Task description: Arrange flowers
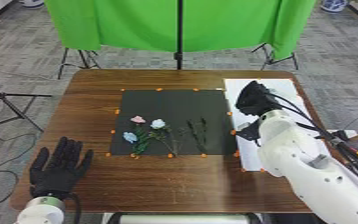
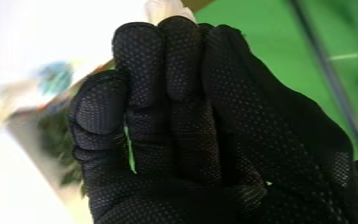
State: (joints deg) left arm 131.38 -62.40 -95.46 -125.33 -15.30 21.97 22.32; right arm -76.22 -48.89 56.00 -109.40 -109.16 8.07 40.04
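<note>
In the head view the right hand [image 1: 257, 100] is over the white board [image 1: 282, 86], its arm hiding much of the board. A dark shape [image 1: 249, 132] beside the wrist is hard to make out. In the right wrist view the same hand is curled, its fingers pressed together. A pale thing [image 2: 167, 7], cut off by the picture's edge, shows just past the fingertips; whether it is pinched, or touched at all, I cannot tell. Beside the hand, a teal patch [image 2: 55, 75] and dark greenery [image 2: 55, 135] are too blurred to name.

The left hand [image 1: 58, 167] is spread, at the near left of the tabletop [image 1: 149, 187]. Ahead of it and to its right, well apart from the right hand, the pink flower [image 1: 137, 119], white flower [image 1: 158, 124] and blue flower [image 1: 130, 136] lie close together on the dark mat [image 1: 171, 102]. Their stems merge into a tangle, so I cannot trace each one. Between them and the right hand are thin dark stems [image 1: 202, 135], their tops indistinct.
</note>
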